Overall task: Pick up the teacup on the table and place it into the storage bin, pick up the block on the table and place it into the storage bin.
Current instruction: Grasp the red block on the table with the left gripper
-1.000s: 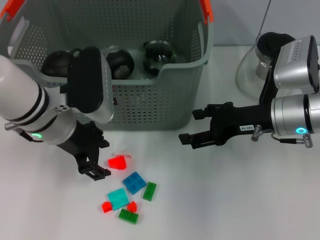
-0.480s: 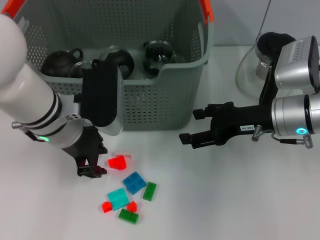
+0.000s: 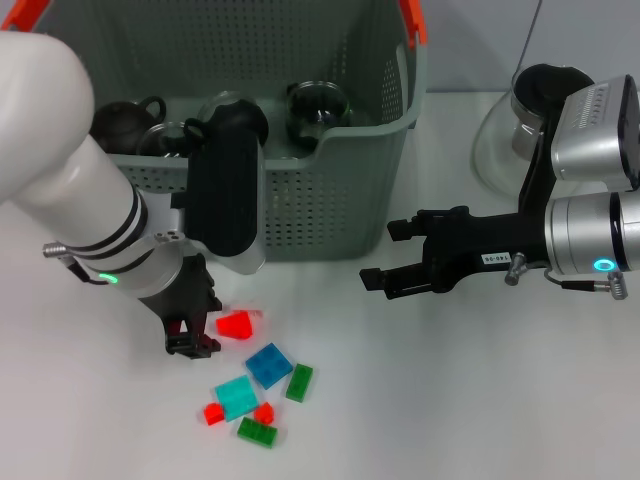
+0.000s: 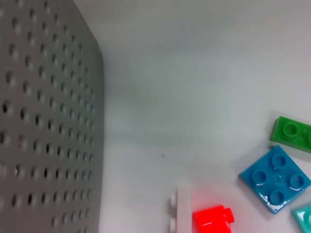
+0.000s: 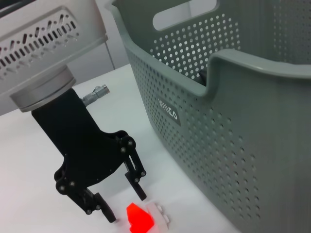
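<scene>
Left gripper (image 3: 192,342) hangs low over the table (image 3: 450,400), fingers apart, tips just above the surface and just beside the red block (image 3: 235,324); nothing is between them yet. From the right wrist view you see both black fingers (image 5: 138,182) pointing down, with the red block (image 5: 140,217) lying a little to one side of the gap.

Handling, as a judgement: the block looks like small hard plastic, light, stiff and smooth, so it will likely skate if you nudge it with one finger only. Take it across its two flat sides, low on the body, not on the studs. A white piece appears stuck to it in the left wrist view; expect an uneven shape.

Nearer to you than the red block lies the loose cluster: blue block (image 3: 268,365), teal block (image 3: 236,397), green blocks (image 3: 299,382). Keep the fingers clear of these.

Left arm pose: forearm slants down from the left, wrist tilted steeply, gripper near vertical.

Right gripper (image 3: 385,258) is held slanting down above the table, well apart from the blocks, fingers apart, holding nothing.

Farther back stands the storage bin (image 3: 330,190); dark round teaware already sits inside. Glass carafe (image 3: 520,120) is beyond, at right.
</scene>
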Robot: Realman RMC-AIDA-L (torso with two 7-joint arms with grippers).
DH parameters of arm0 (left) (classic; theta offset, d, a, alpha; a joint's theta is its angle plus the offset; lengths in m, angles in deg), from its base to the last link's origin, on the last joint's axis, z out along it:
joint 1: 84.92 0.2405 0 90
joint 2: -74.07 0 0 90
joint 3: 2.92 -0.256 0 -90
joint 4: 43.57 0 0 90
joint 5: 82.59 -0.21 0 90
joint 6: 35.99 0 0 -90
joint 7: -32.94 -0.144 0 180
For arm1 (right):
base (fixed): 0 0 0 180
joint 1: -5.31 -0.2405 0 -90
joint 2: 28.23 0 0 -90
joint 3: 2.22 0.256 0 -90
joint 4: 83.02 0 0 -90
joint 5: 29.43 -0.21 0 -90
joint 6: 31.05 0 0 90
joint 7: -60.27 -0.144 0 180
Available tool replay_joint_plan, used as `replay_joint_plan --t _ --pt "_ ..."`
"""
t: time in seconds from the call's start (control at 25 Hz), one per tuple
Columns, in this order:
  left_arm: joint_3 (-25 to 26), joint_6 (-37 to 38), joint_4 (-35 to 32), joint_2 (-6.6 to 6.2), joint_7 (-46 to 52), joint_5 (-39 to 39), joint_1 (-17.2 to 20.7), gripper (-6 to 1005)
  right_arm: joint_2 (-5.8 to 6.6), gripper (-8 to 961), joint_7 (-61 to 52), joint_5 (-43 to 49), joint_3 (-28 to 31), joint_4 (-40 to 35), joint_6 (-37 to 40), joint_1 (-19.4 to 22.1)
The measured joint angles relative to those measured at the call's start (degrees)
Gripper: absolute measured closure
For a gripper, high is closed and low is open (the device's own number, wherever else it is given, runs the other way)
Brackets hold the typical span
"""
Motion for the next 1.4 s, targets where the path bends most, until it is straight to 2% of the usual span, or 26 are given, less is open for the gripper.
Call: replay_joint_plan --t 0.36,0.8,1.4 --pt "-0.9 -0.1 2.0 0.05 3.1 -0.1 -1.8 535 0.1 6 0.3 0.2 0.0 0.1 0.0 0.0" --pt "-1.3 -1.8 3.5 0.05 4.6 -0.8 -2.1 537 0.09 6 1.3 0.3 0.6 0.4 0.0 0.0" --pt "-3.6 -2.0 3.0 0.23 4.6 0.2 -3.0 540 0.18 6 1.3 0.0 0.6 0.1 0.1 0.0"
